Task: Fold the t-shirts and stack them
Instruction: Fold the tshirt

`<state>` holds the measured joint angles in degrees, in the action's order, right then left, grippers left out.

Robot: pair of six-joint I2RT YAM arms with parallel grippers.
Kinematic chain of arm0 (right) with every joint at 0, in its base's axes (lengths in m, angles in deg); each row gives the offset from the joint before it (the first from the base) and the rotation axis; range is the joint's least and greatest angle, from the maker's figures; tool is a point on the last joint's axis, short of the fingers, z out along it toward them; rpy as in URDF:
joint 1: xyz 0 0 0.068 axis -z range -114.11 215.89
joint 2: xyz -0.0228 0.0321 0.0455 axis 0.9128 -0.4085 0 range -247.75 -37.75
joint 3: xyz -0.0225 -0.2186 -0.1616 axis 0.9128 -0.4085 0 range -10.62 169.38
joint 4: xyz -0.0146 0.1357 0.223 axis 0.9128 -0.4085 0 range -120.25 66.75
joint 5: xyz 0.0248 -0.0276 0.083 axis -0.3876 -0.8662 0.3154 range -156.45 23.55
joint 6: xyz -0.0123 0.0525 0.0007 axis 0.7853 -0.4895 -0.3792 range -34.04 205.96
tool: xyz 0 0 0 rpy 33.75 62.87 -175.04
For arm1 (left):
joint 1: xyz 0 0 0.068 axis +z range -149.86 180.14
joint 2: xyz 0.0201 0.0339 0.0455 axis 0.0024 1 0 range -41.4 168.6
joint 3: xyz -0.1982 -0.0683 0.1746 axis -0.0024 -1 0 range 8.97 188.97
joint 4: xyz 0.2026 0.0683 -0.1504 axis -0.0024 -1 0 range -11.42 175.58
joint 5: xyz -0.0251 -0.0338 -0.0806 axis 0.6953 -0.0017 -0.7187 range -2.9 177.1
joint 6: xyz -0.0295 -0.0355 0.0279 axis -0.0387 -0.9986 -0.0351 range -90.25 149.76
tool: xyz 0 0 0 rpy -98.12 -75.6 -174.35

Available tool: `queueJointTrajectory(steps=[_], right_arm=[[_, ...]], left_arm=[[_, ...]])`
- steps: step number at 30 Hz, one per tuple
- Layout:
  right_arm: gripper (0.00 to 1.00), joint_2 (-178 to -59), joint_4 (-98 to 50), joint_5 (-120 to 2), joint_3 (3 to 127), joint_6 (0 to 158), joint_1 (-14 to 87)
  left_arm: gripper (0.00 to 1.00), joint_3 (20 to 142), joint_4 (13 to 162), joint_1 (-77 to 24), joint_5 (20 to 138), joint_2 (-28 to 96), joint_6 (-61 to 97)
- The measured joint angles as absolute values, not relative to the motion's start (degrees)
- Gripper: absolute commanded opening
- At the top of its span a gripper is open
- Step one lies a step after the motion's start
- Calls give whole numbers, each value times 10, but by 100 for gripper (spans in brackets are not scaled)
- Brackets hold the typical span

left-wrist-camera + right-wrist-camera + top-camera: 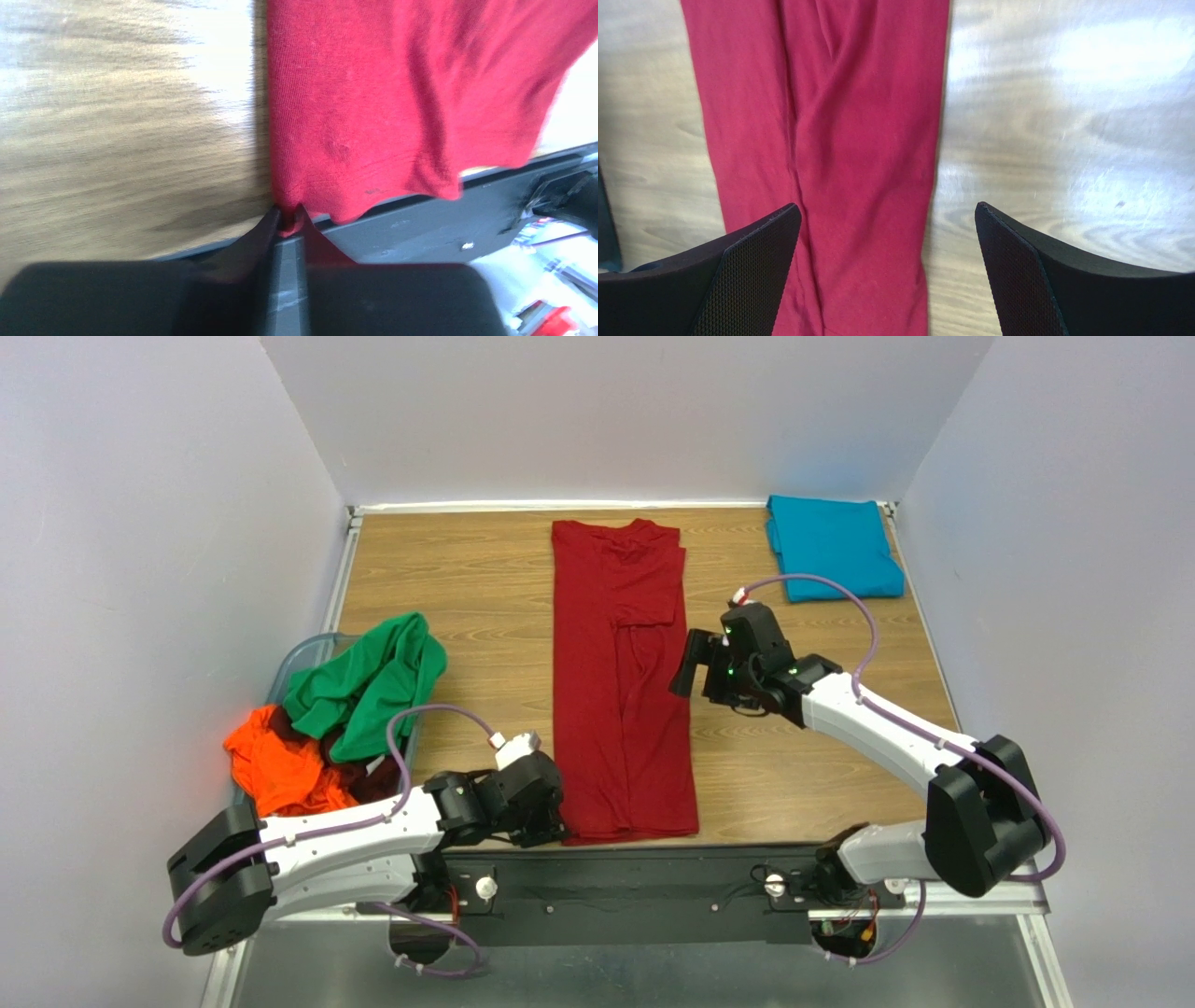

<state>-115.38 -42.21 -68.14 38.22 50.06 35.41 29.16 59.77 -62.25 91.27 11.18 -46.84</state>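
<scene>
Your left gripper (288, 214) pinches the dark red t-shirt's (622, 686) near corner; your right gripper (889, 210) hangs wide open. The bin (291, 667), seemingly clear plastic, holds the green t-shirt (372, 679) and orange t-shirt (281, 763).

No legible text or labels

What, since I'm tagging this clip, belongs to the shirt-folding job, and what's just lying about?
Job: dark red t-shirt, teal-blue t-shirt, green t-shirt, orange t-shirt, left gripper pinching the red hem, right gripper open above it.
Lying about: clear bin, wooden table.
</scene>
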Motion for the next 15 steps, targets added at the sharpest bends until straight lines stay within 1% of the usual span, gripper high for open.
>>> queueJointTrajectory(steps=[1,6,11,15], right_arm=[[100,-1151,-425,-675,374,500,351],[100,-1138,-461,-677,362,499,313],[100,-1115,-512,-700,347,473,228],[98,-1107,-550,-711,327,431,159]], left_arm=[[0,292,599,-622,911,116,-465],[0,292,603,-623,905,130,-466],[0,292,596,-623,905,120,-466],[0,291,592,-623,905,98,-468]])
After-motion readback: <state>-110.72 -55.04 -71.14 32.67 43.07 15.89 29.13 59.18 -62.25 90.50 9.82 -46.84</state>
